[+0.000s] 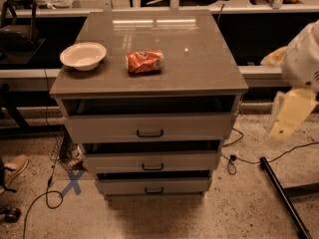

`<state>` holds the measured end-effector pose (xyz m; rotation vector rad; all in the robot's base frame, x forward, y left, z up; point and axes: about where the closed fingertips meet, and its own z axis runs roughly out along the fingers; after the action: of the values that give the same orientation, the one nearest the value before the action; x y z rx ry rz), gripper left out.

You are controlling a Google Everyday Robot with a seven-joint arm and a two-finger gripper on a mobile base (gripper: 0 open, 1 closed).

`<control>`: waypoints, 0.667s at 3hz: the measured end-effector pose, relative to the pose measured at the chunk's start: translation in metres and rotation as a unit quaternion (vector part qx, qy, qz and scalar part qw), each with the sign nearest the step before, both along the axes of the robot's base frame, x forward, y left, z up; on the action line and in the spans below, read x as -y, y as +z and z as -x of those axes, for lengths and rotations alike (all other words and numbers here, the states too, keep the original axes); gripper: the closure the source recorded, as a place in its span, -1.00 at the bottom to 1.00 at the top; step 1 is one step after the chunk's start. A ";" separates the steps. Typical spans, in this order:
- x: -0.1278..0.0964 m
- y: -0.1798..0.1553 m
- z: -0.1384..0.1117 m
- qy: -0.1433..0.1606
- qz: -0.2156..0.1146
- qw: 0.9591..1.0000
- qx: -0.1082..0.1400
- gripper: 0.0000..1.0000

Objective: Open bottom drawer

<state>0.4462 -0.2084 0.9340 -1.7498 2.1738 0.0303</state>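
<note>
- Currently my tool (291, 116) hangs right of the cabinet (199, 59), well apart; it is fully open.
- Lowest sits the bottom drawer (154, 184); I'd approach low, square to its handle (154, 190), and pull straight.

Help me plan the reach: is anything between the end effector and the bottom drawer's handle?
Nothing visible does. The end effector hangs to the right of the cabinet, higher than the bottom drawer. A cable and a black bar lie on the floor to the right, below that path.
</note>
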 end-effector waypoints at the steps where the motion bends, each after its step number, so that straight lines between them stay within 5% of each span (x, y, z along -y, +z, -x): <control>1: -0.027 -0.090 -0.012 0.061 -0.073 0.995 -0.019 -1.00; 2: -0.027 -0.090 -0.012 0.061 -0.073 0.995 -0.019 -1.00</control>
<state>0.4580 -0.1813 0.8440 -1.8085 2.0316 0.2487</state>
